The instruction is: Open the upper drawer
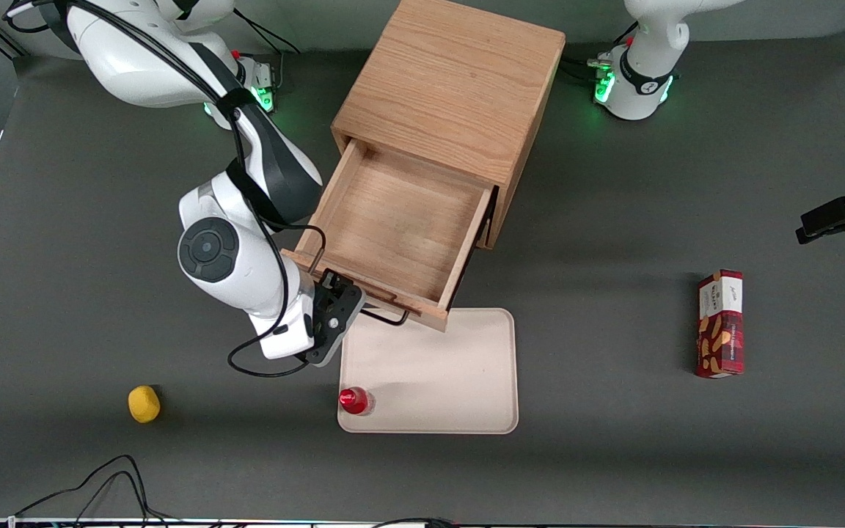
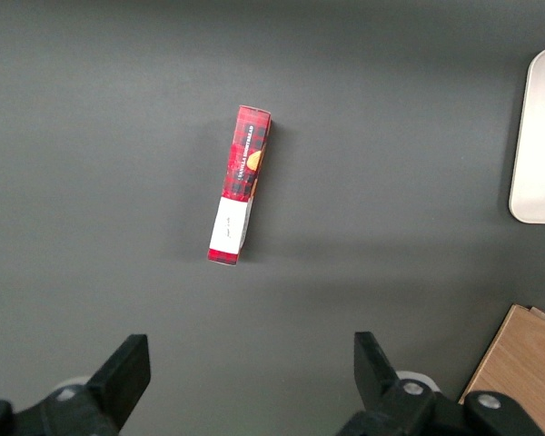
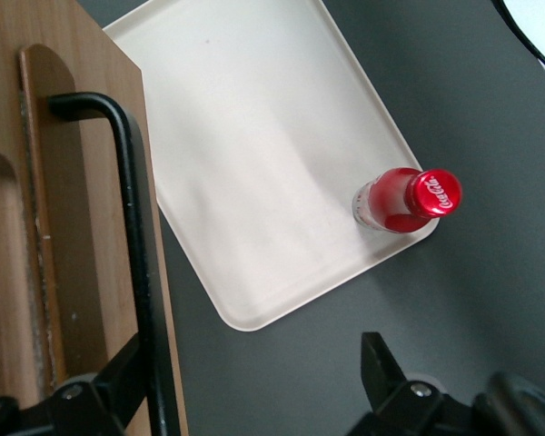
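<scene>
- The gripper (image 3: 254, 391) is at the black wire handle (image 3: 132, 236) of the upper drawer (image 1: 393, 227). Its 2 fingers (image 3: 386, 372) stand spread wide, 1 on each side of the thin round bar, with a clear gap, so nothing is clamped.
- The handle is a bent black rod, running along the drawer's front edge over a wooden pull strip.
- The drawer is light oak with visible grain, a shallow rectangular box, pulled well out of the cabinet (image 1: 452, 81). Its front faces the front camera, tilted toward the working arm's end of the table, and its slide axis runs the same way.
- The white arm reaches down beside the drawer, wrist bent so the gripper meets the handle from the working arm's end.
- A smooth cream tray (image 1: 459, 389) with rounded corners lies in front of the drawer, partly under its front.
- A red-capped bottle (image 1: 354, 400) stands on the tray's corner.
- A yellow lump (image 1: 144, 404) and a red box (image 1: 720, 323) lie on the grey table (image 1: 613, 455).
</scene>
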`<state>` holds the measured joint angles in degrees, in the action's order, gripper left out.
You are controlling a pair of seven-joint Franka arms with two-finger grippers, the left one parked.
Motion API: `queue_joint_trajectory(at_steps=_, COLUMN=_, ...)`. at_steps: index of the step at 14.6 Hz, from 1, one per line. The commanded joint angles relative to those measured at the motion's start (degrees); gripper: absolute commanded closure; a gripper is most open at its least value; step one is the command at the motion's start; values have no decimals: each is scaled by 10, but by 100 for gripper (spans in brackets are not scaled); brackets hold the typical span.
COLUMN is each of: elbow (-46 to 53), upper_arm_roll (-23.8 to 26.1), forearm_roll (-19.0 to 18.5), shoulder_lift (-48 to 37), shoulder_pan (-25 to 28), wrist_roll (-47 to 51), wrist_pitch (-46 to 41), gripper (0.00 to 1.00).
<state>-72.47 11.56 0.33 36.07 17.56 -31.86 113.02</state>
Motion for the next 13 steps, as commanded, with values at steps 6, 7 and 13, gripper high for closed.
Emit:
queue_joint_trajectory(at_steps=6, elbow=16, upper_arm_roll=-24, forearm_roll=-4, shoulder_lift=-49, shoulder_pan=5, wrist_roll=21, wrist_pitch=18, gripper=0)
queue_joint_trajectory(at_steps=7, elbow=14, upper_arm_roll=-24, forearm_roll=-2, shoulder_lift=-62, shoulder_pan=0, wrist_roll=22, wrist_pitch=23, gripper=0)
queue_joint_trajectory(at_steps=13, elbow=-55, upper_arm_roll=-36, forearm_roll=101, shoulder_lift=-183, shoulder_pan=-70, wrist_roll=160, wrist_pitch=18, gripper=0)
